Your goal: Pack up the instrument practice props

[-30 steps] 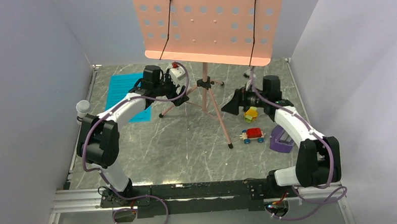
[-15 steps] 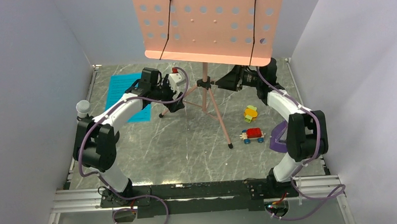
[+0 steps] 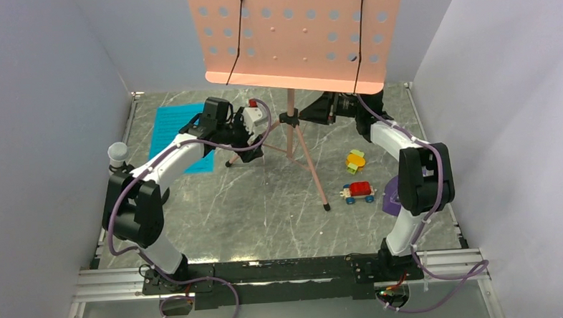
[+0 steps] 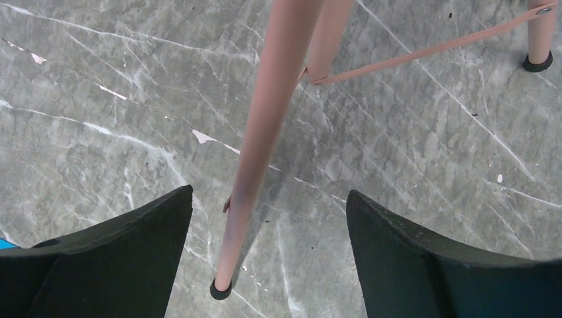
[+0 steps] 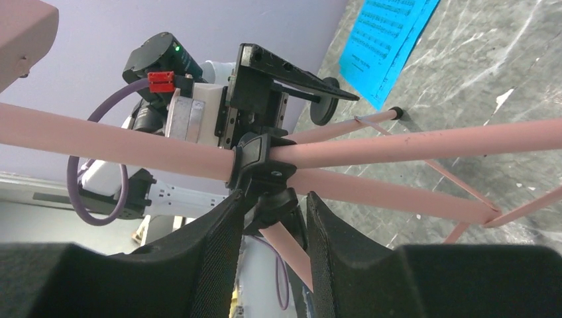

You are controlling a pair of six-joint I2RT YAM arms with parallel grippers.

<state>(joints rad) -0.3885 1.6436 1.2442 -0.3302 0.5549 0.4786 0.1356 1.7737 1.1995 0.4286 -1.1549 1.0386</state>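
Observation:
The salmon-pink music stand stands at the table's back, its tripod legs spread from a black hub. My right gripper reaches in from the right and is part open around the hub's black knob, which sits between the fingers. My left gripper is open and straddles the stand's left leg just above its black foot cap, touching nothing. Cyan sheet music lies flat at the back left. The purple metronome is partly hidden behind my right arm.
A red toy car and a small yellow-orange toy lie right of the tripod. Grey walls close in the left, right and back sides. The stand's front leg reaches toward the table's middle.
My right arm swung from beside the yellow toy up and left to the stand's hub, and its jaws narrowed around the knob. My left gripper shifted slightly along the left leg, staying open.

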